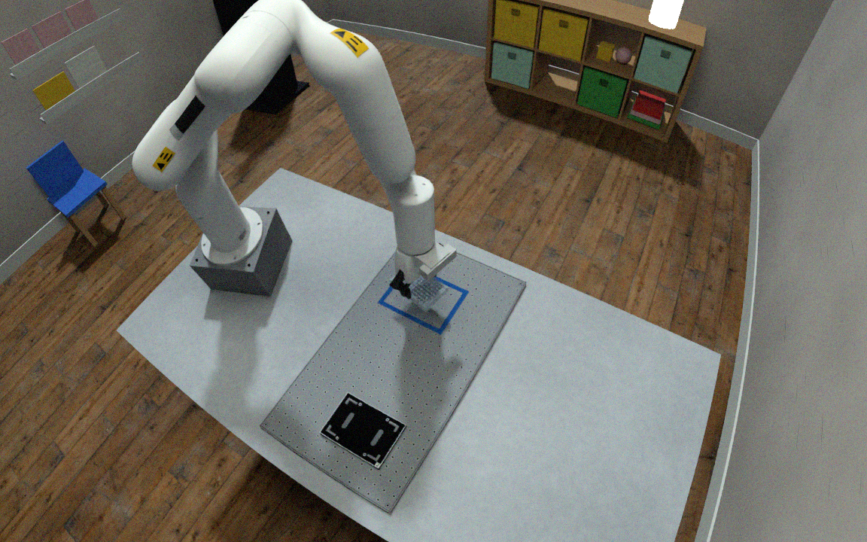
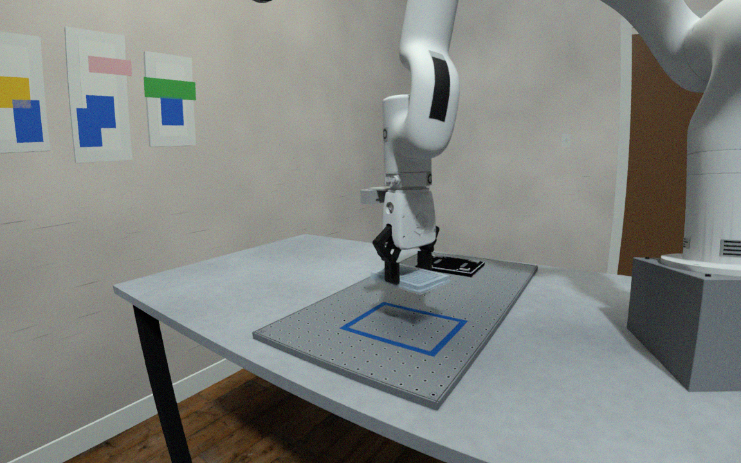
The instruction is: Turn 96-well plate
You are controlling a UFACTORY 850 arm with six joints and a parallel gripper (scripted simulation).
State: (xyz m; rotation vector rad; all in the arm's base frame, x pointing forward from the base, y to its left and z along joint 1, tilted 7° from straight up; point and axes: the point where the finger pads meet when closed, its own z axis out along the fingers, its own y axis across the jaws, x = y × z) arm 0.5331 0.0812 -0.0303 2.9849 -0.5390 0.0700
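My gripper (image 1: 419, 287) (image 2: 407, 271) is shut on the clear 96-well plate (image 1: 430, 294) (image 2: 428, 280), gripping it by its long sides. It holds the plate level in the air, well above the blue marked rectangle (image 1: 416, 321) (image 2: 387, 341). The plate's shadow falls inside that rectangle. The black plate nest N1 (image 1: 363, 431) (image 2: 457, 265) lies at the other end of the grey perforated board (image 1: 356, 363) (image 2: 315, 339) with nothing in it. The plate's cut-off corner is too small to make out.
The board lies on a grey table (image 1: 558, 404) (image 2: 235, 276). The robot's base block (image 1: 247, 263) (image 2: 701, 322) stands on the table beside the board. A chair and a shelf stand far off on the floor.
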